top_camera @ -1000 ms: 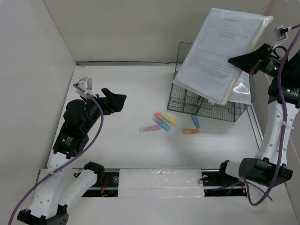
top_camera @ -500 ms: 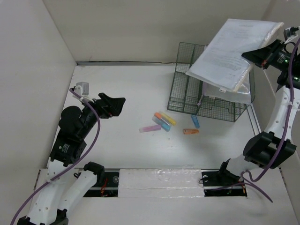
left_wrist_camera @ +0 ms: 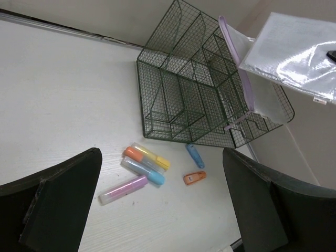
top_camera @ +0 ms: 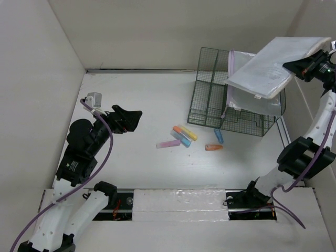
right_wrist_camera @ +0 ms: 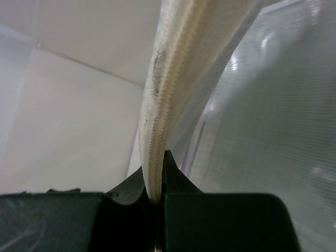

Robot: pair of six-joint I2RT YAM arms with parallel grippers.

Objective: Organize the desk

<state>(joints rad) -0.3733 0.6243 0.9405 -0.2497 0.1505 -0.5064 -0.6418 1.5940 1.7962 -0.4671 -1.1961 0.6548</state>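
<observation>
Top external: right gripper (top_camera: 294,66) pinches zip pouch (top_camera: 265,67) (papers inside) above rack (top_camera: 207,100).

robot lab test cell: bare white desk (top_camera: 152,100) boxed in by plain white wall panels (top_camera: 157,31), left arm (top_camera: 81,149) and right arm (top_camera: 317,131) mounted at its near edge, purple cables (top_camera: 108,137) exposed, office props: mesh organizer (top_camera: 215,105), highlighters (top_camera: 181,136).

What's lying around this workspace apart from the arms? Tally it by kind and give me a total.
Marker pens: 6 - pink marker, light blue marker, orange marker, yellow marker, short blue marker, short orange marker
Zip pouches: 2 - purple-zip pouch in the rack, clear pouch in the right gripper
Wire mesh rack: 1
Total: 9
</observation>
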